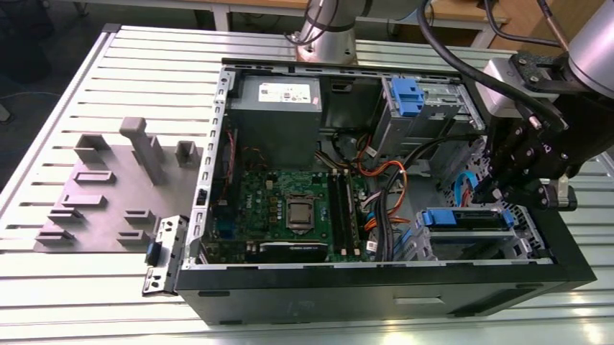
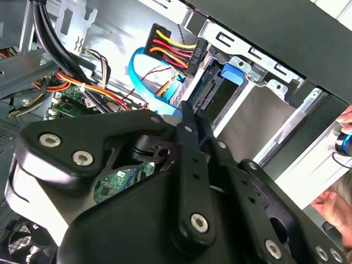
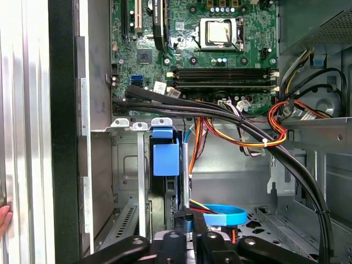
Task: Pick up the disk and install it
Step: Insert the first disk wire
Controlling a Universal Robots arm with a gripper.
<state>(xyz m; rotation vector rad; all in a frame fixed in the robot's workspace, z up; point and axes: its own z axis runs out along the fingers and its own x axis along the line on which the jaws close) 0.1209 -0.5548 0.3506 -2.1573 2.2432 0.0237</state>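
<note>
Hovering my end effector [image 2: 188,113], fingers pinched narrow and holding nothing, just beside disk [image 1: 467,218] slotted in case [image 1: 364,291]; install step, I'd say. Seating probably needs straight push.

Disk [image 3: 166,159] edge-on in drive cage [image 3: 126,165] (blue bracket showing); pincer [image 3: 185,219] just beside; motherboard [image 3: 192,55] beyond.

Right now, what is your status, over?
Gripper shut, beside disk's connector end. Disk sits in drive bay. Cables crowd close by.
</note>
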